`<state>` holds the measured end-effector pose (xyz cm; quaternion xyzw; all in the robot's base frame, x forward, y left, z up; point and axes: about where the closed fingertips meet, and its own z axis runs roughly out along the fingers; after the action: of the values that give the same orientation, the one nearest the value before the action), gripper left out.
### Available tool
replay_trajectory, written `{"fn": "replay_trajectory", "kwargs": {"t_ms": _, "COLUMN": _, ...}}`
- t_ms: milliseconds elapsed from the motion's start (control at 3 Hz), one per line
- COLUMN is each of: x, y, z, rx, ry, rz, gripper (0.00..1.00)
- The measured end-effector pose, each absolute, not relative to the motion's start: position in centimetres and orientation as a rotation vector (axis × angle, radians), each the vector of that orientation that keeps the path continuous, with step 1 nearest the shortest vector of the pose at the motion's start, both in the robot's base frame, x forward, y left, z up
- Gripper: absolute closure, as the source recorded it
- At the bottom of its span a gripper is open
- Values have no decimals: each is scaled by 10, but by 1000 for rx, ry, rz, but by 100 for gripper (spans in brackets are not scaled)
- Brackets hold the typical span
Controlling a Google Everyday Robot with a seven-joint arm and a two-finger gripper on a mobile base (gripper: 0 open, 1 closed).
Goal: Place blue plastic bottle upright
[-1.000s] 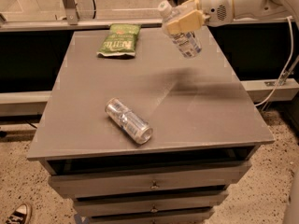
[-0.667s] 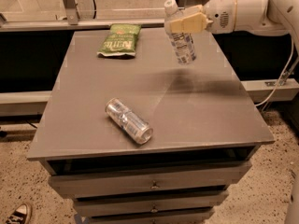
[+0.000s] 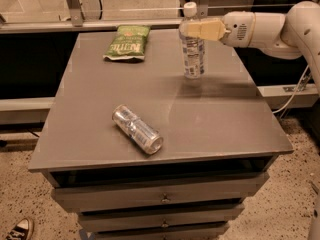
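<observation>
The blue plastic bottle [image 3: 192, 46] stands upright on the grey table [image 3: 220, 119], at the back right of the middle, white cap on top. My gripper [image 3: 196, 29] comes in from the right on a white arm and its tan fingers [image 3: 205, 29] are closed around the bottle's upper part, just under the cap. The bottle's base looks to rest on the tabletop.
A silver can [image 3: 137, 129] lies on its side near the front left of the middle. A green chip bag [image 3: 127, 42] lies flat at the back left. Drawers sit below the tabletop. A shoe [image 3: 20, 229] shows on the floor at the bottom left.
The bottle has turned from tilted in the air to upright and has come down onto the tabletop, still in my gripper. The can and bag have not moved.
</observation>
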<state>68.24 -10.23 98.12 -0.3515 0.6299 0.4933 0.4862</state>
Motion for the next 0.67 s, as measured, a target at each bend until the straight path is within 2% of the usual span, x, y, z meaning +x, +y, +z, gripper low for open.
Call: {"fn": "replay_trajectory", "kwargs": {"t_ms": 667, "x": 685, "y": -115, "z": 971, "rx": -714, "ry": 1471, "rz": 1333, "gripper": 100}}
